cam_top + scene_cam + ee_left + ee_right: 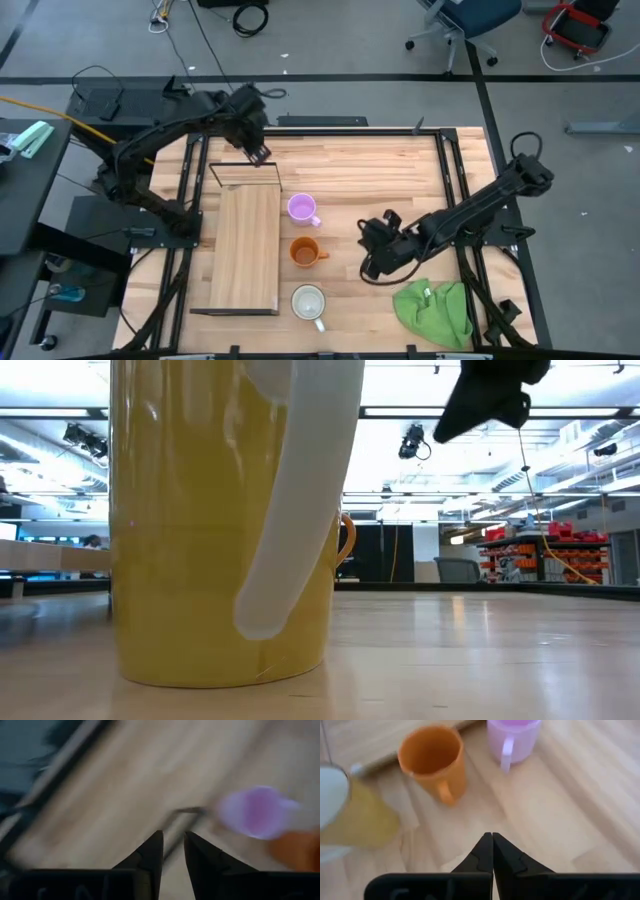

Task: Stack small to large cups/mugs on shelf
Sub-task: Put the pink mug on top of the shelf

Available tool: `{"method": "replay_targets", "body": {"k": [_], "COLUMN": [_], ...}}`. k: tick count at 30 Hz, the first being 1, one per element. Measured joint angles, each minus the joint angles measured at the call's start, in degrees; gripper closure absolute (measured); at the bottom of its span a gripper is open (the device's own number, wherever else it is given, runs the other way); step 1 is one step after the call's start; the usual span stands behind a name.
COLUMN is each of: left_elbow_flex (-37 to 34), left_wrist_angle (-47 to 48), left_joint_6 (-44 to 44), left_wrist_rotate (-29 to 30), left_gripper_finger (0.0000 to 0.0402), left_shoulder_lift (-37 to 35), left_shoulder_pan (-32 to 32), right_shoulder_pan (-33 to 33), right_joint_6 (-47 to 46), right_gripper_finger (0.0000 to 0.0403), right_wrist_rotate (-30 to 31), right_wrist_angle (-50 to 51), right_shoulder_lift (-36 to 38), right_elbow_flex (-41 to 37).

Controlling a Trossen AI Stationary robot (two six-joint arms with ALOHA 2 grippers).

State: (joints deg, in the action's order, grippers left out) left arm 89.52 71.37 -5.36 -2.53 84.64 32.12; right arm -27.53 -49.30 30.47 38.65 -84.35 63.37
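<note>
Looking down from overhead, you had all three mugs on the counter (400, 170) in a line just off the shelf's (245, 245) 3 o'clock edge: the purple mug (301, 208) toward 12, the orange mug (303, 251) in the middle, and the larger white mug (308, 301) toward 6. Nothing stood on the shelf board yet, so by my reading the stacking had not begun and you were at the approach to the first pick.

Your right tool (372, 250) hovered at 3 o'clock of the orange mug, near it but not touching, with a green cloth (435, 310) lying at about 5 o'clock of it. Its wrist camera showed the fingertips pressed together, holding nothing, with the orange mug (432, 762) and purple mug (512, 740) ahead and both handles turned toward it.

Your left tool (257, 150) hovered at the shelf's 12 o'clock end, over the black wire frame (245, 163); its fingers stood a narrow gap apart, empty, with the purple mug (257, 812) blurred off to one side.

For the next move, you would need to spread the right tool before closing in, then take one mug by its rim or handle. Since the mugs stood close together, a clean entry from 3 o'clock looked safest to avoid nudging a neighbour.
</note>
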Motion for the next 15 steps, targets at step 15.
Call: {"method": "replay_targets", "body": {"k": [15], "left_elbow_flex": [0.0], "left_wrist_angle": [-8.1], "left_joint_6": [-4.3], "left_wrist_rotate": [-6.5], "left_gripper_finger": [0.032], "left_shoulder_lift": [0.7], "left_shoulder_pan": [-18.6], "right_shoulder_pan": [0.0], "right_joint_6": [0.0], "right_gripper_finger": [0.0396], "right_wrist_rotate": [2.5], "right_wrist_angle": [6.7], "right_shoulder_lift": [1.4], "right_elbow_flex": [0.0]}}
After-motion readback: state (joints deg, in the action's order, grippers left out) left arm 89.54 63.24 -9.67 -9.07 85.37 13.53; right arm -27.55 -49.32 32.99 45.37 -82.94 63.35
